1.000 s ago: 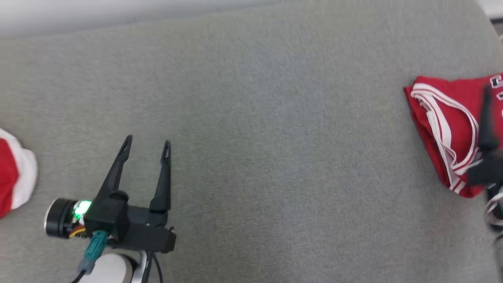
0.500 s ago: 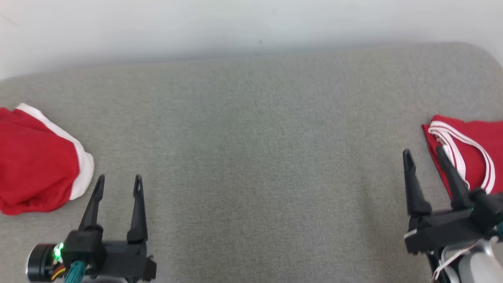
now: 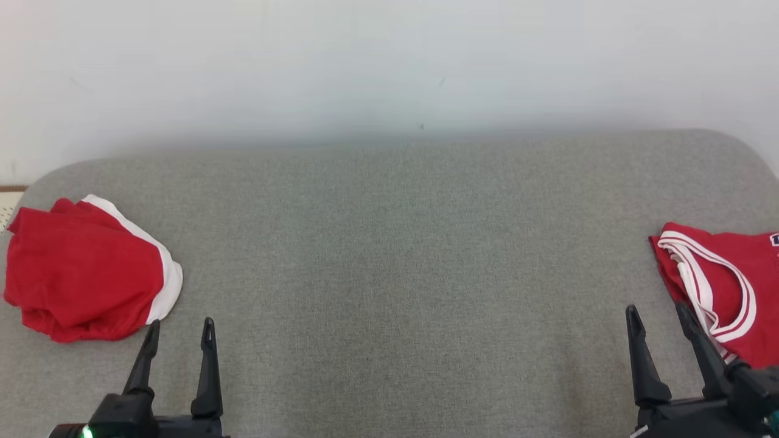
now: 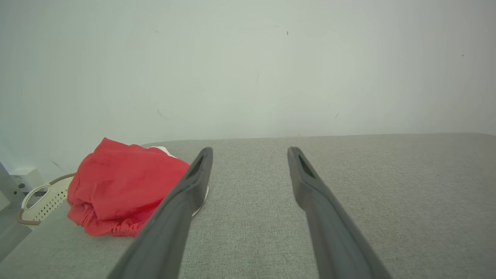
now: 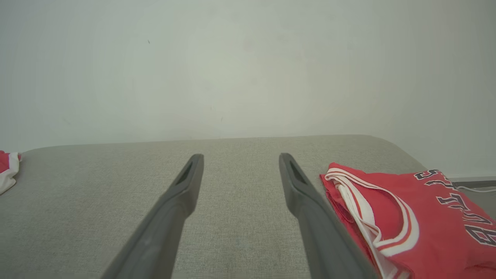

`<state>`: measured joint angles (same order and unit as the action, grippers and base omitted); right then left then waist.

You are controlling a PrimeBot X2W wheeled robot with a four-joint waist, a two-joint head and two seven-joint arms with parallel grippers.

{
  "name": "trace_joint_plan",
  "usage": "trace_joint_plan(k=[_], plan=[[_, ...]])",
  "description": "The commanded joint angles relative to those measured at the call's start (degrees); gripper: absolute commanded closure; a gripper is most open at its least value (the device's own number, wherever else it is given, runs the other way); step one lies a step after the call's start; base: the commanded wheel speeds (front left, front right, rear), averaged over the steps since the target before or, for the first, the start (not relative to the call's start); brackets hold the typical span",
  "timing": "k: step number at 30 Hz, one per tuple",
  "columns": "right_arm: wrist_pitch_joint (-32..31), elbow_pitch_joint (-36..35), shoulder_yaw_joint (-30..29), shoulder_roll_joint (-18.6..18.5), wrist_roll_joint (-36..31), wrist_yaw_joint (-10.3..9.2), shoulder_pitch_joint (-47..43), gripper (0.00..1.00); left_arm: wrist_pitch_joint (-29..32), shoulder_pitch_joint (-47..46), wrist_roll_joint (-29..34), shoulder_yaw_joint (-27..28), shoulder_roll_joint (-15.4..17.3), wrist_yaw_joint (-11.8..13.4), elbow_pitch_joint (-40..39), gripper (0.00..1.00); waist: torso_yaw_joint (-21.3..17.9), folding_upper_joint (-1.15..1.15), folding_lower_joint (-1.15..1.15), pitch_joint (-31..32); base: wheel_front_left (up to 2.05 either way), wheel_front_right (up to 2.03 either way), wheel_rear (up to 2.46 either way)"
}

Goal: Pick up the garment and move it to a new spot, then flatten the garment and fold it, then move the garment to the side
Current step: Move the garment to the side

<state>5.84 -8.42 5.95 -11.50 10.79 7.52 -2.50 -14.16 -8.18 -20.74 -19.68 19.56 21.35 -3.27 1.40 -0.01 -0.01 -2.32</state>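
Note:
A crumpled red garment with a white band [image 3: 85,277] lies at the left end of the grey padded table [image 3: 401,255]; the left wrist view shows it [image 4: 120,190] just left of my fingers. A folded red jersey with white trim and dark lettering [image 3: 727,286] lies at the right end, also in the right wrist view [image 5: 410,221]. My left gripper [image 3: 179,328] is open and empty at the lower left, just right of the crumpled garment. My right gripper [image 3: 657,313] is open and empty at the lower right, beside the jersey's left edge.
A pale wall [image 3: 389,67] runs behind the table's rounded far edge. A white perforated basket with a brown rim [image 4: 40,197] stands beyond the table's left end. The broad middle of the grey surface lies between the two garments.
The camera has tilted up and swung, bringing the wall and both garments into view. Both grippers now sit low in the picture, still open and empty.

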Motion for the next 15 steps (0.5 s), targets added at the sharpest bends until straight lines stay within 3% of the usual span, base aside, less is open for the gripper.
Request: trace_joint_plan(k=[1, 15], plan=[[-0.2, -0.5, -0.2, 0.3, -0.3, -0.06, -0.9, 0.0, -0.3, 0.9, -0.2, 0.0, 0.0, -0.1, 0.3, 0.0, 0.1, 0.01, 0.01, 1.3, 0.0, 0.0, 0.0], [-1.9, -3.5, -0.3, 1.8, -1.2, -0.06, -4.4, 0.0, -1.0, 0.7, -0.8, 1.9, -1.7, -4.4, 4.4, 0.0, 0.2, 0.01, 0.01, 3.2, 0.0, 0.0, 0.0]])
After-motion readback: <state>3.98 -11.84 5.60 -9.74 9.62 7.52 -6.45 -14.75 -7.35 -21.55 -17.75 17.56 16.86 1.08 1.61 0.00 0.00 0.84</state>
